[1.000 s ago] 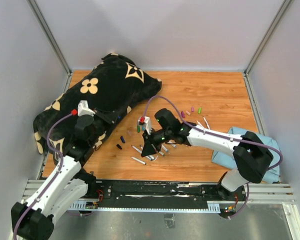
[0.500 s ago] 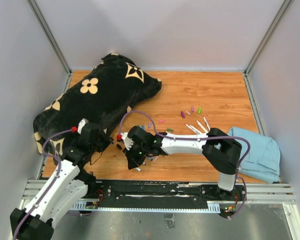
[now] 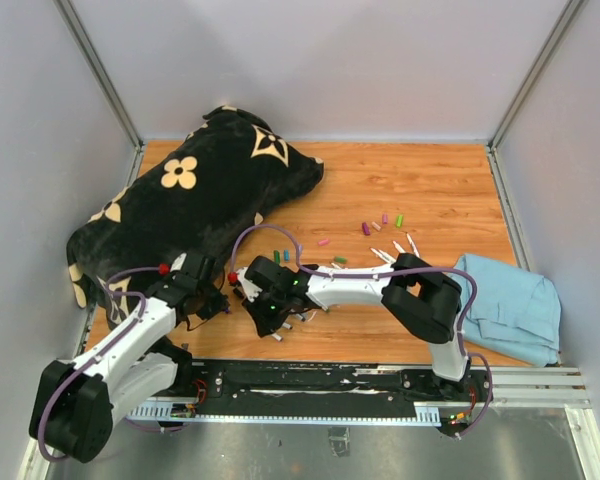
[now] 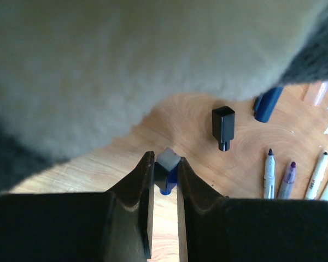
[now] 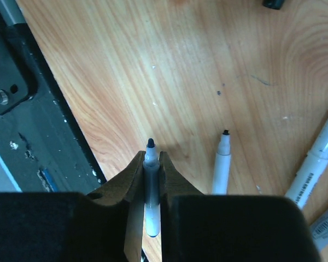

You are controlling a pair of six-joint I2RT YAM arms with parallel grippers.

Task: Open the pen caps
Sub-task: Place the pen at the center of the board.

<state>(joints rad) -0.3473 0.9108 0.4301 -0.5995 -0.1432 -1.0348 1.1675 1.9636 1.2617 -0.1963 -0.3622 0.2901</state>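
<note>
Right claw [image 5: 151,158] is clamped on a bared pen [image 5: 151,191], left claw [image 4: 166,164] on a blue cap [image 4: 167,161]; pens [image 5: 221,164] alongside are judged opened.

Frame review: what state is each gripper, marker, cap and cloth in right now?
left gripper: shut on blue cap.
right gripper: shut on held marker.
held marker: uncapped, tip past the fingertips.
black cap: off, lying loose.
second marker: uncapped, lying flat.
purple-tipped marker: uncapped, lying flat.
blue cloth: folded, untouched.
</note>
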